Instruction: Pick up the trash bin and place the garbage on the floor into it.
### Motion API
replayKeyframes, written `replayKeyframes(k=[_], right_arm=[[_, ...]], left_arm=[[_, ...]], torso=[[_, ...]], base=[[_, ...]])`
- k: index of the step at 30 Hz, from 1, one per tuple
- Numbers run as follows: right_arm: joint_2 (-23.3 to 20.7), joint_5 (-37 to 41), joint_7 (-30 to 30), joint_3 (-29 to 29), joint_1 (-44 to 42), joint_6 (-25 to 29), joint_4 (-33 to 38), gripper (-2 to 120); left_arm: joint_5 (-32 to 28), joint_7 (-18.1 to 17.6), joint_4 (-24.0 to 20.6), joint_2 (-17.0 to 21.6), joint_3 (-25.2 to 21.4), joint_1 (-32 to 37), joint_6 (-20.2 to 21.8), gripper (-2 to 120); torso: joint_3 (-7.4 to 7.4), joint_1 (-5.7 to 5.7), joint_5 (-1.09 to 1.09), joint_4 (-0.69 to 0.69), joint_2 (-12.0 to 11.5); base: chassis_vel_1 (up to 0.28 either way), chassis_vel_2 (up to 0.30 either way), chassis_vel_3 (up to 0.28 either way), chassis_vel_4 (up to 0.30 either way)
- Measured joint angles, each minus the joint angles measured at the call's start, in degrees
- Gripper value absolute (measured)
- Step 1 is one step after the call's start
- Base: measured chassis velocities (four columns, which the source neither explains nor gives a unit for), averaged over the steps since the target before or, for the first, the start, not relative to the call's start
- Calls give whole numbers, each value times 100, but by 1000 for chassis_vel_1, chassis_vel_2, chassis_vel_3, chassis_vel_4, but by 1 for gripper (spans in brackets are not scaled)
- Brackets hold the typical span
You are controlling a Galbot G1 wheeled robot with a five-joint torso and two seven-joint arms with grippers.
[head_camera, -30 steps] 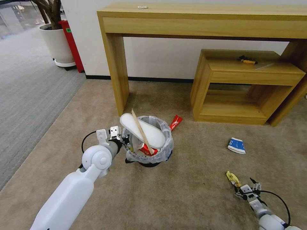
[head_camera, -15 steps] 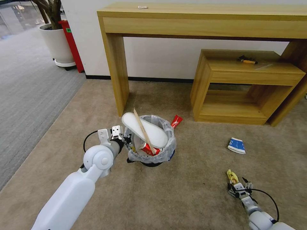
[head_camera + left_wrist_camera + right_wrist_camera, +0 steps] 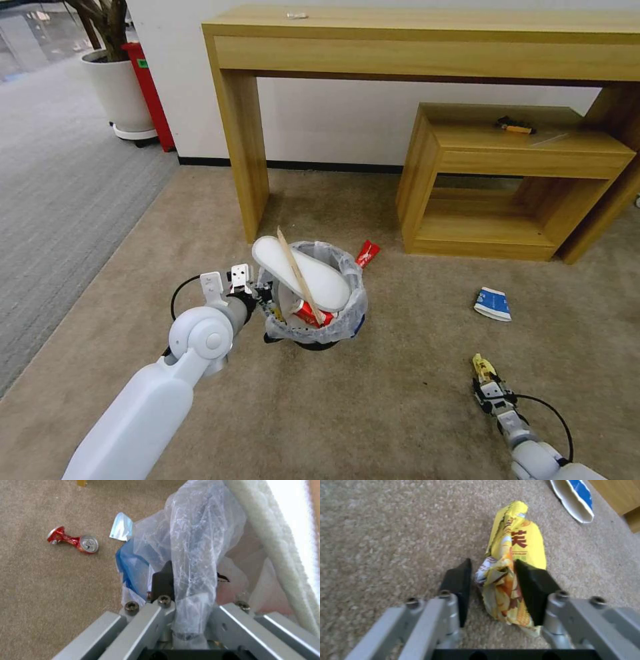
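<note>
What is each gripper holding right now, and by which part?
Left gripper grips the trash bin by its bag-lined rim. Right gripper straddles the yellow wrapper at its lower end, not yet clamped.

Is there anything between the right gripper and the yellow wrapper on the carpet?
Nothing visible. The right gripper is down at the beige carpet with the yellow wrapper already between its two fingers. One finger touches it; a small gap remains at the other, so the grip is not closed yet.
</note>
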Motion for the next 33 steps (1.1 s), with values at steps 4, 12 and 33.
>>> replayKeyframes(k=[4, 12, 33], right_arm=[[-4, 3, -1, 33, -20, -9, 14, 18], [-20, -5, -1, 124, -73, -6, 22, 8], [-1633, 935, 379, 225, 133, -225, 3012, 3]], left_arm=[[0, 4, -49, 6, -19, 30, -12, 0], [36, 19, -53, 2, -26, 86, -23, 0], [30, 81, 792, 106, 317, -401, 82, 0]], torso=[[0, 0, -1, -2, 0], [0, 0, -1, -2, 0], [1, 0, -2, -2, 0]], base=[[0, 0, 0, 0], [0, 0, 0, 0], [0, 0, 0, 0]])
